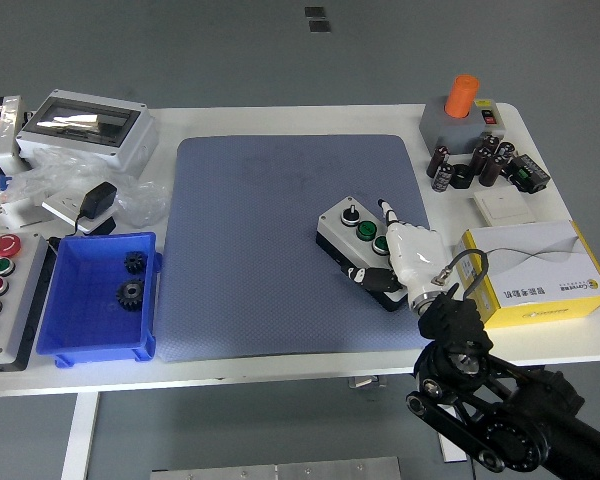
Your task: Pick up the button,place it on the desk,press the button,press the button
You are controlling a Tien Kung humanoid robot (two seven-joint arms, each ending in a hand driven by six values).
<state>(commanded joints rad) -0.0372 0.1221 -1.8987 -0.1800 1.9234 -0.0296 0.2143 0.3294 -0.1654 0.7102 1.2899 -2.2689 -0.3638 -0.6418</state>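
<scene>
Button box [355,232] looks rigid and light; my right hand [405,252] rests on its four-o'clock end, fingers curled around it, index extended.

- Yellow-and-white carton [540,270] at right table edge: dark print along front edge of white top face, characters too small to read.
- Grey base under orange cylinder [460,122]: small yellow and red labels, wording illegible.
- No other legible text, numbers or brands.

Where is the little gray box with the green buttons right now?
In the head view, the gray button box lies on the blue mat, right of its middle, under the robot's right hand, with the yellow box farther right.
</scene>
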